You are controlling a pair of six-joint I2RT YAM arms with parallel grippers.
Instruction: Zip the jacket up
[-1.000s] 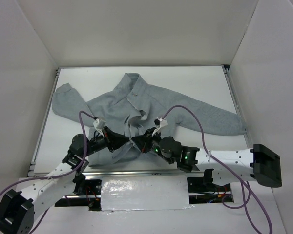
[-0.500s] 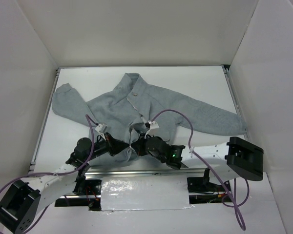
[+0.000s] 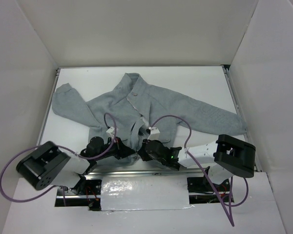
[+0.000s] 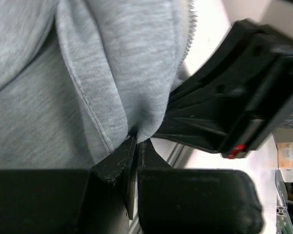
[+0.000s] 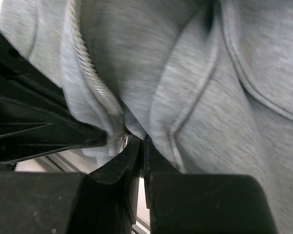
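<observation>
White table bears the jacket; left tool and right tool, arms folded low, clamp its bottom hem.

White tabletop, boxed by white panels. Grey fleece jacket lies front up on it, collar far beyond left end effector and right end effector, hem bunched at their tips. One sleeve stretches out past right end effector; other sleeve curls out past left end effector.
</observation>
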